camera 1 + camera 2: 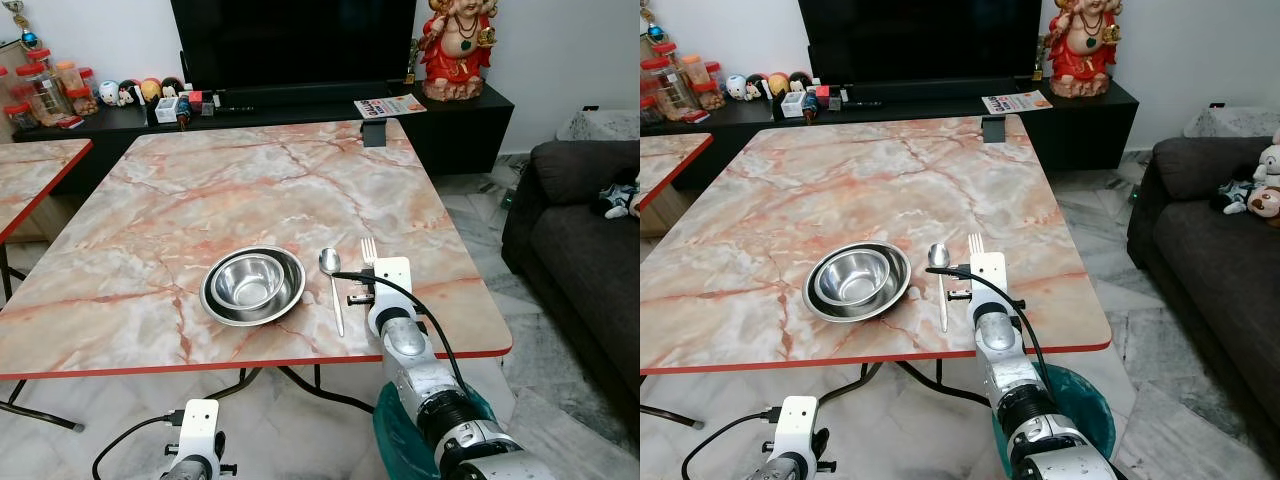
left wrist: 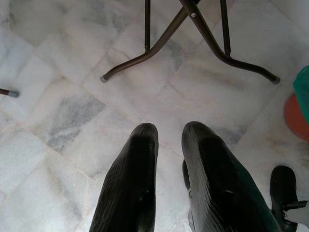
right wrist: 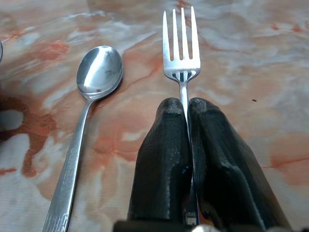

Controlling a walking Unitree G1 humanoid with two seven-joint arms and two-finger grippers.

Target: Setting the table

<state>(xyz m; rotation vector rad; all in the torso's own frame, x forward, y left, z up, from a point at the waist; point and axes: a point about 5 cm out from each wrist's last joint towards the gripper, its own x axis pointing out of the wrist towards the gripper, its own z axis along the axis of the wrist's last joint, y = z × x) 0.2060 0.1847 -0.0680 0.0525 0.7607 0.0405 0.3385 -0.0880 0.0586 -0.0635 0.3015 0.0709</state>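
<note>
Steel cutlery lies on the marble table (image 1: pixel 200 200) by its near edge. A bowl (image 1: pixel 254 282) sits inside a shallow plate (image 1: pixel 215 305), a spoon (image 1: pixel 331 282) lies just at the bowl's 3 o'clock, and a fork (image 3: pixel 181 53) lies parallel at the spoon's 3 o'clock, tines pointing to 12 o'clock, away from the robot.

The right gripper (image 3: pixel 186 108) is clenched on the fork's handle, low over the tabletop; whether the fork already rests flat on the marble I cannot tell.

The left gripper (image 2: pixel 166 133) hangs idle under the table edge, over the floor, its fingers slightly parted with nothing between them.

The main risk, as I judge it, lies in the letting go. If the fingers drag toward 6 o'clock before they part fully, the fork may slide off line or skew toward the spoon. If the fork hangs above the surface, it could drop, bounce, and knock the spoon. A sideways pull toward 9 o'clock could bring the wrist against the spoon.
</note>
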